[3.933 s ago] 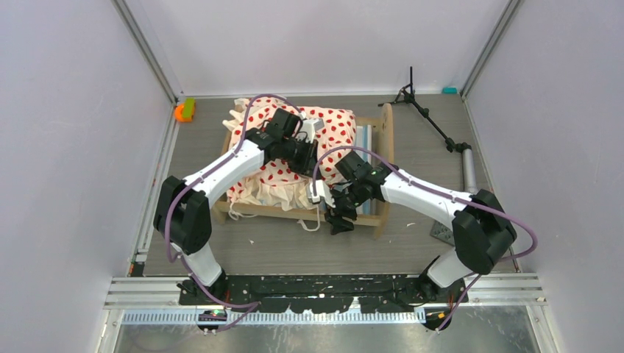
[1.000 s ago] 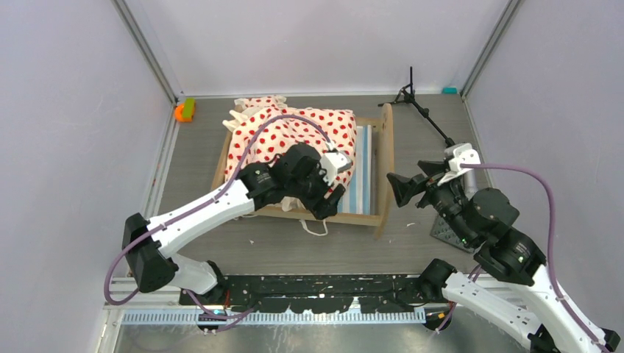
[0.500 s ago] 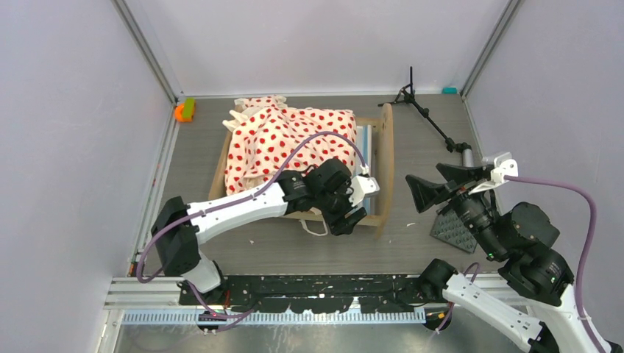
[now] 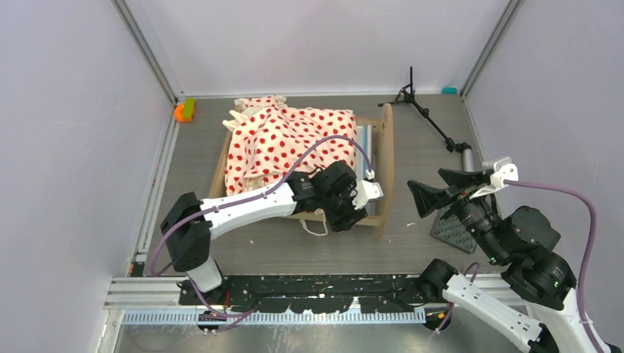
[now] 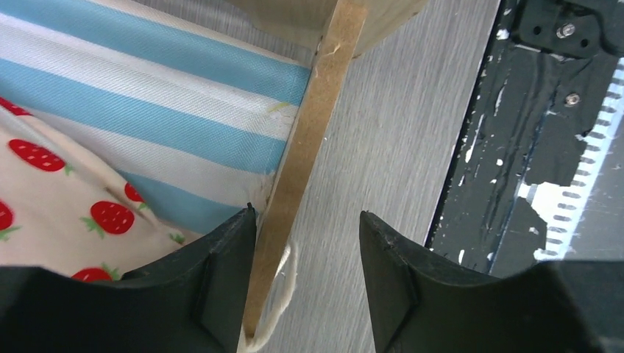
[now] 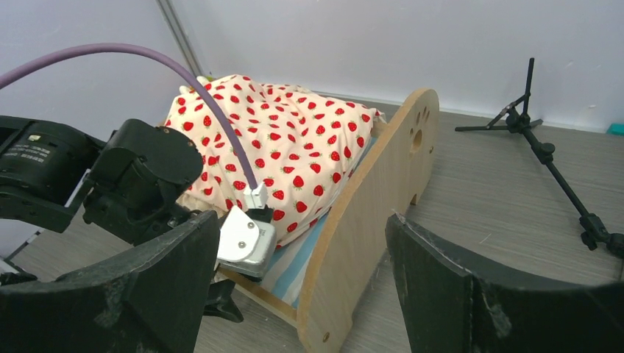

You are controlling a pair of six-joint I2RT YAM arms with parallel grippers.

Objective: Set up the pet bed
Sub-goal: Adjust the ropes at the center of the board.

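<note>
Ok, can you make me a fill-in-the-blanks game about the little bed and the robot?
The bedding has red ____ on it.
The mattress has blue and white ____.
The end board shows a ____ print.
The right gripper is wide ____.
Missing words: strawberries, stripes, paw, open.

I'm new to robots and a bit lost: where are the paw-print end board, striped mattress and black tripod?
paw-print end board (image 6: 379, 202), right wrist view, wood below the paw print.
striped mattress (image 5: 147, 118), left wrist view, a blue stripe.
black tripod (image 6: 544, 152), right wrist view, joint on its pole.
</note>
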